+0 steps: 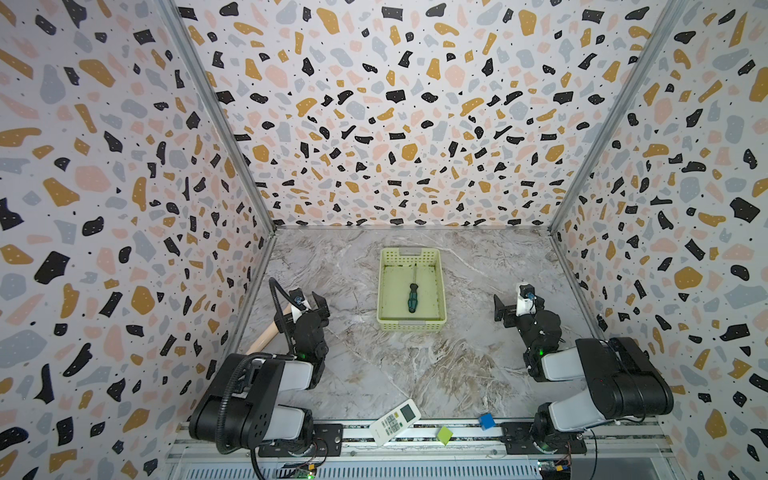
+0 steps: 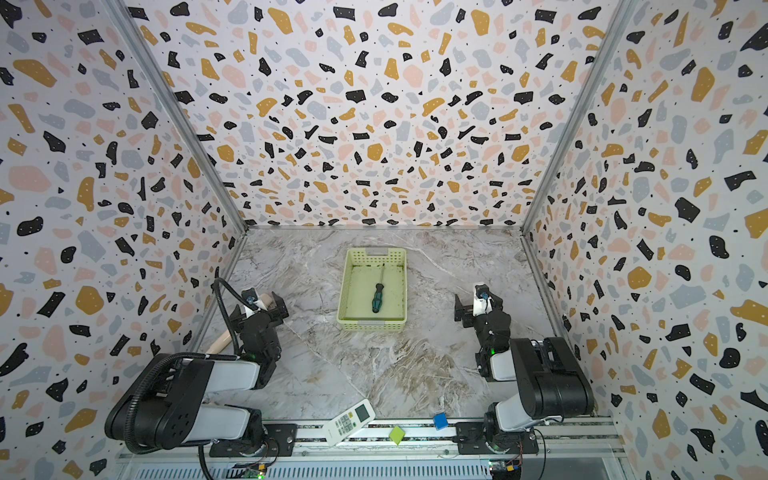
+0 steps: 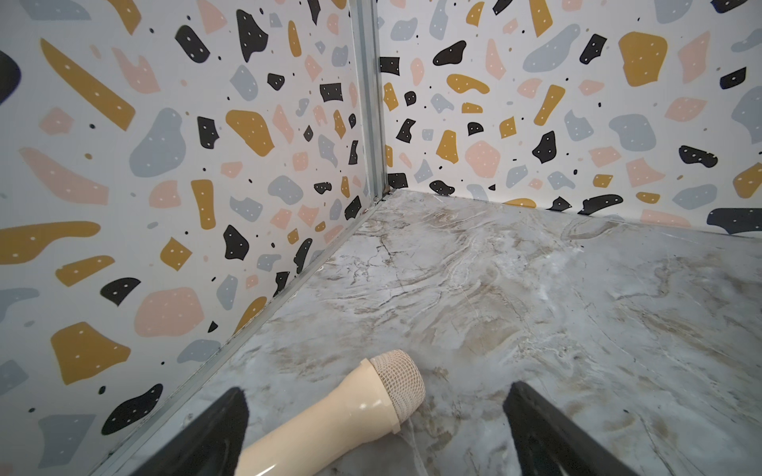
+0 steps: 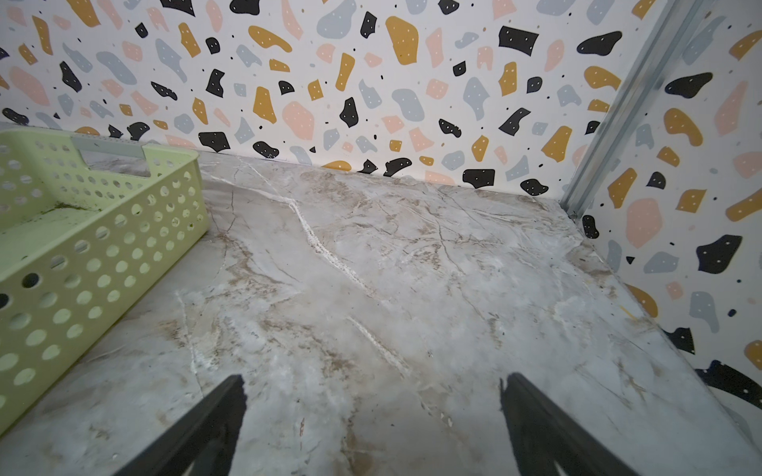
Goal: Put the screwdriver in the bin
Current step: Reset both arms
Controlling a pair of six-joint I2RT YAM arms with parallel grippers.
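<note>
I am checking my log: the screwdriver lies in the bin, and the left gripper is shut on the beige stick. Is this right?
Not quite. The left gripper is open, not shut: in the left wrist view the stick lies loose between its spread jaws. The screwdriver does lie in the bin.

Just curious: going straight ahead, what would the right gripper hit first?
For the right gripper the way looks free: probably bare table, then the back wall; the bin sits off to one side.

Lab robot cell; terrazzo-print walls, aluminium frame, marble-look tabletop, arms on rail
</note>
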